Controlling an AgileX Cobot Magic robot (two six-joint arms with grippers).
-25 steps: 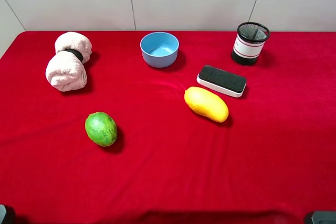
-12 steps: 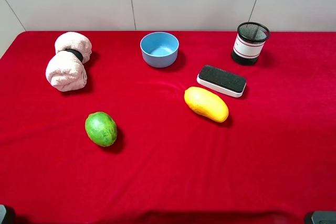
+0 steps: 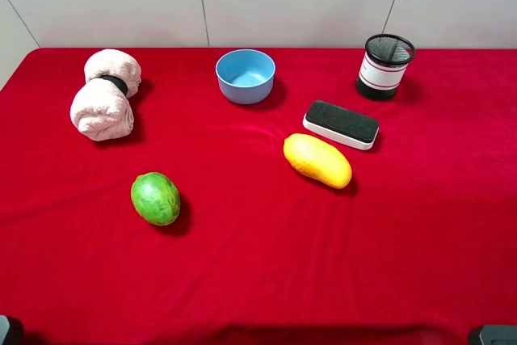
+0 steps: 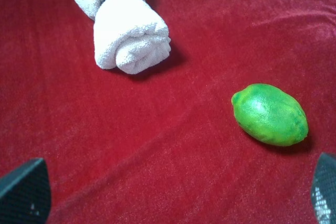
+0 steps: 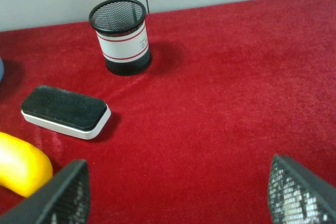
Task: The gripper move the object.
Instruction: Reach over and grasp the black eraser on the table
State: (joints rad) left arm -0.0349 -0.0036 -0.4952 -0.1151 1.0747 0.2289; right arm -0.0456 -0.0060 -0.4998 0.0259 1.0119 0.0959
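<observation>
Red velvety cloth covers the whole tabletop [image 3: 258,280], and your object, the board eraser [image 3: 341,124], lies flat on it toward the far right, black felt side up and white base down. It sits between the mesh pen cup [image 3: 384,66], which stands upright behind it near the back edge, and the yellow mango [image 3: 317,161], which lies just in front of it with a thin strip of cloth showing between the two. Nothing is touching the eraser. In the right wrist view the right pincer [image 5: 178,198] is partly open, its two dark textured fingers [image 5: 60,192] sitting at the frame's edges with only bare cloth between them, and the eraser is well ahead of it and off to one side. The left pincer [image 4: 173,203] is spread wide, holding nothing, with the green fruit [image 4: 270,114] out in front near one finger and the rolled pinkish towel [image 4: 123,30] farther off. From the high camera you see the towel at the far left, the blue bowl [image 3: 245,76] at the back middle, and the green fruit by itself on the left half, well apart from the mango and the eraser.
</observation>
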